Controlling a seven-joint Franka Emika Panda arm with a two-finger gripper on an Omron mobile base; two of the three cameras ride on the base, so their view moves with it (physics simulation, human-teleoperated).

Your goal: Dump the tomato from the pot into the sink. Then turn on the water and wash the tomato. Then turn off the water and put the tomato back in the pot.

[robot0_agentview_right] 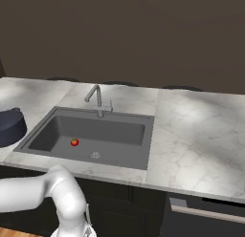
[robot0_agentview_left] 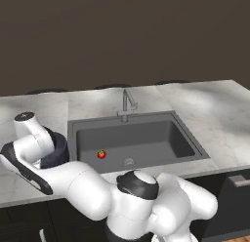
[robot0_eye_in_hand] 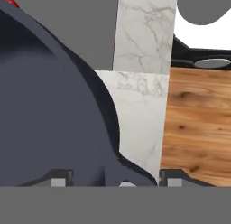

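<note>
Down in the left base view, the tomato (robot0_agentview_left: 101,154) lies on the near left floor of the sink (robot0_agentview_left: 183,123), and the pot (robot0_agentview_left: 57,151) sits on the bench (robot0_agentview_left: 219,109) just left of it, partly behind the arm. From the right base view, the tomato (robot0_agentview_right: 74,142) rests left of the drain (robot0_agentview_right: 95,155), the pot (robot0_agentview_right: 10,126) at the far left edge. Close up in the hand view, the tool (robot0_eye_in_hand: 115,180) stands apart astride the pot (robot0_eye_in_hand: 49,114) rim; whether it touches I cannot tell.
</note>
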